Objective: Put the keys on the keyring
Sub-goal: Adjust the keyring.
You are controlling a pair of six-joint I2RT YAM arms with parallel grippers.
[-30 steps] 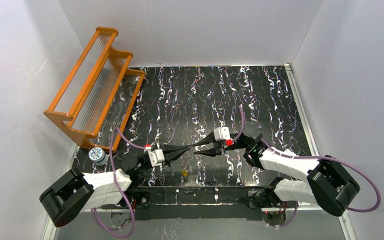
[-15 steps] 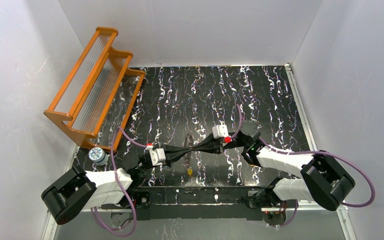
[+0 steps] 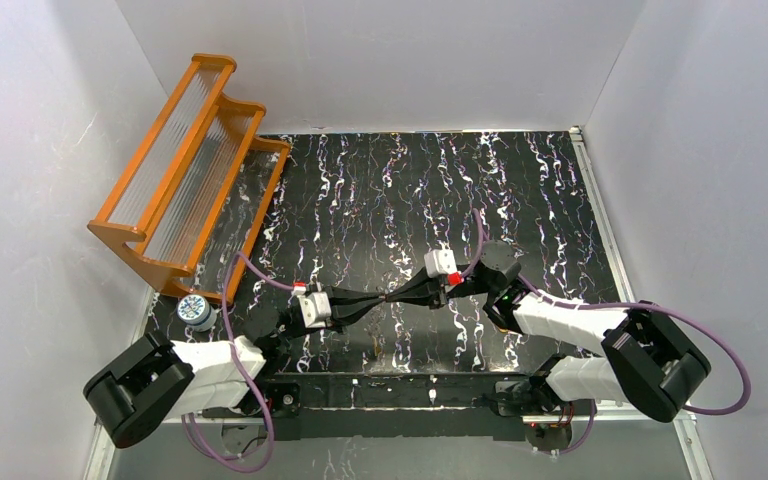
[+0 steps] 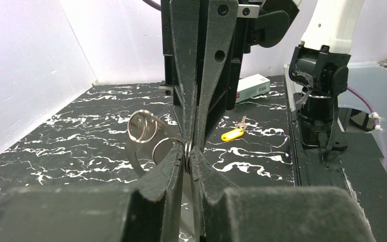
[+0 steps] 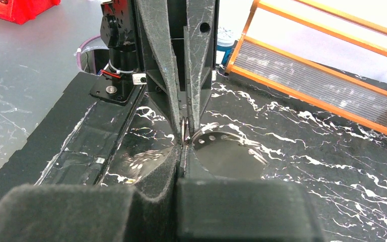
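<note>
So the biggest thing here is the black table (image 3: 380, 190) with white marbling, walled in by pale panels. An orange slatted rack (image 3: 185, 165) sits at its far left corner, partly leaning off the mat.

Both arms reach in from the near edge and meet nose to nose around the middle of the table, a bit toward the front. The left gripper (image 4: 187, 154) has its fingers pressed together on the keyring (image 5: 183, 132), which stands edge-on between the pads. The right gripper (image 5: 182, 148) comes at it from the opposite side, also squeezed tight, nipping the other edge of the same ring. So the ring is held up off the table between the two sets of tips.

There's a small round blue-and-white pot (image 3: 196, 310) near the rack's front foot.

Right beside the ring is a second shiny loop (image 4: 143, 126) with tiny holes in it; can't tell if it's joined on.

One key (image 4: 232, 135), yellow head, lies flat on the table near the front edge, apart from both grippers.
</note>
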